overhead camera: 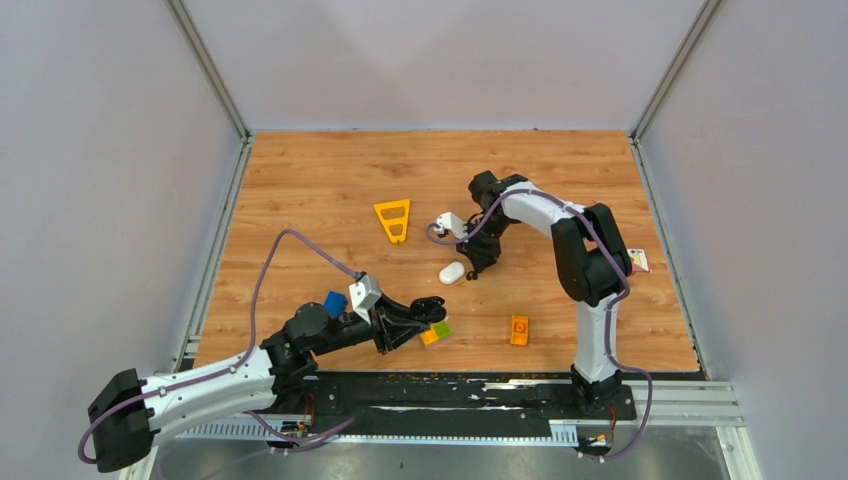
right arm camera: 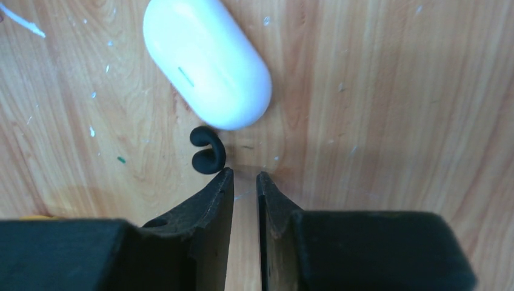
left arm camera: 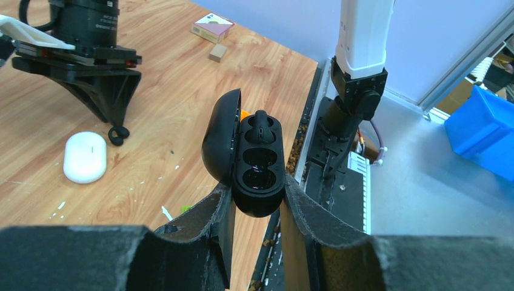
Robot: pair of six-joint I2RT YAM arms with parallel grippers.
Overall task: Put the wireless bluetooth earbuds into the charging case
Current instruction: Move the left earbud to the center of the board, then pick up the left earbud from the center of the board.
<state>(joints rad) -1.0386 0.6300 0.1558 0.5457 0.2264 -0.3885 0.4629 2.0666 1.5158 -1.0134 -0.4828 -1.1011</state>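
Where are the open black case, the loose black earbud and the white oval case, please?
open black case (left arm camera: pixel 259 168): left wrist view, middle of its inner tray.
loose black earbud (right arm camera: pixel 209 161): right wrist view, its lower lobe.
white oval case (right arm camera: pixel 206 60): right wrist view, centre of its top.

Earbud (right arm camera: pixel 209 160) lies on table (right arm camera: pixel 394 121) just beside case (right arm camera: pixel 207 60)

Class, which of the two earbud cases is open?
The black case held in the left arm's jaws, lid up; the white case lies shut on the table.

One white case (left arm camera: pixel 85 156), one black case (left arm camera: pixel 218 139), two black earbuds (right arm camera: pixel 206 153).
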